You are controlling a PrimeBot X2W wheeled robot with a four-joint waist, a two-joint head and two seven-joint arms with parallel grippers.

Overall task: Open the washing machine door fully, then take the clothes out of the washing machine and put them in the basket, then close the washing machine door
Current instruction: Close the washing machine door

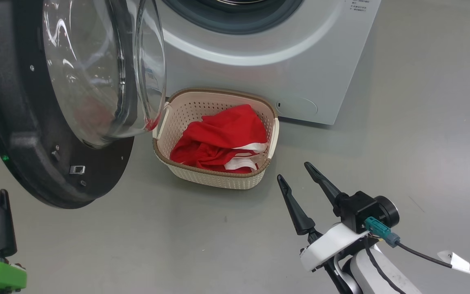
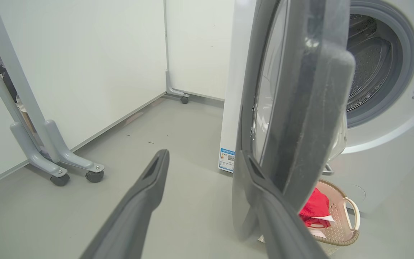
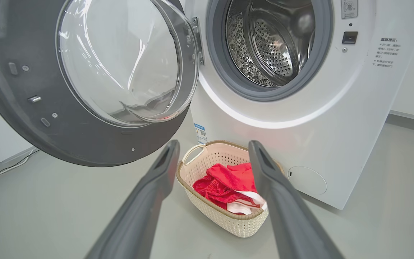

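The washing machine (image 1: 259, 61) stands at the top of the head view, its door (image 1: 27, 134) swung open to the left. In the right wrist view the drum (image 3: 268, 43) shows bare steel. The cream basket (image 1: 218, 181) sits on the floor just in front of the machine, under the door's edge, with the red clothes (image 1: 218, 134) piled inside. My right gripper (image 1: 293, 171) hovers open and empty to the right of the basket, fingers aimed at it (image 3: 225, 219). My left gripper (image 2: 202, 154) is open and empty, its right finger close beside the door's outer edge (image 2: 300, 108).
White partition panels on wheeled feet (image 2: 59, 158) stand to the left of the machine along the wall. A cable with a white tag (image 1: 443, 261) trails from my right wrist. Grey floor (image 1: 402, 143) spreads to the right of the machine and around the basket.
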